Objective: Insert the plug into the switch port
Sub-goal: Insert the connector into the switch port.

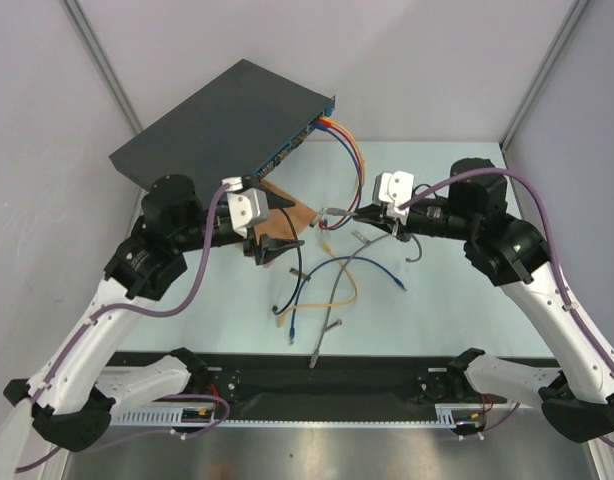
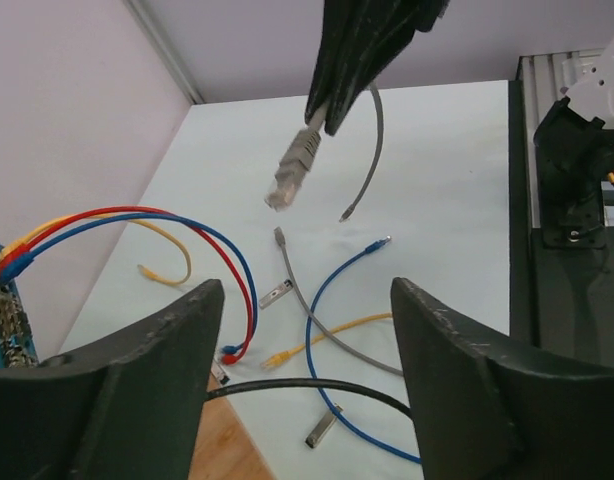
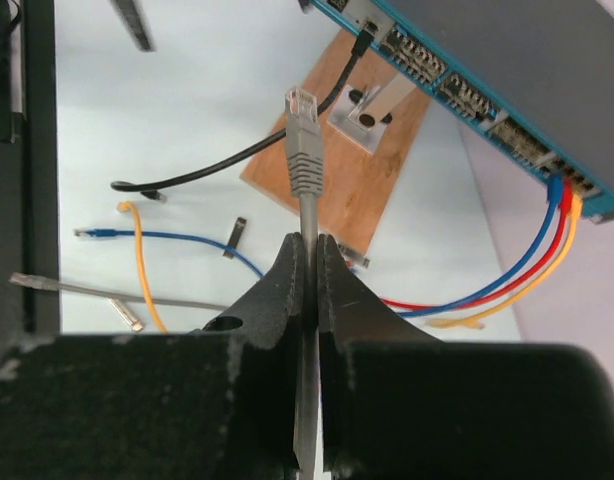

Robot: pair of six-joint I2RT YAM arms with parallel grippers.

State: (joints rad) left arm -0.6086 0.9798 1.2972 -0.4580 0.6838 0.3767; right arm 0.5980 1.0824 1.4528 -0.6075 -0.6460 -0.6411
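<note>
On a pale table (image 1: 467, 310) between lilac walls (image 1: 437, 60), the right gripper (image 3: 309, 250) pinches the plug (image 3: 303, 130) cable (image 3: 308, 212); the left gripper (image 2: 305, 290) gapes wide.

Pale table (image 1: 457, 320). Switch (image 1: 217, 125) at 11 o'clock, possibly propped rather than flat. Wooden board (image 1: 299, 214) just beside it, toward centre. Loose at centre, crossing one another: blue cable (image 2: 310, 330), yellow cable (image 2: 357, 322), grey cable (image 2: 302, 285); black cable (image 2: 317, 384) plugged into the switch.
</note>
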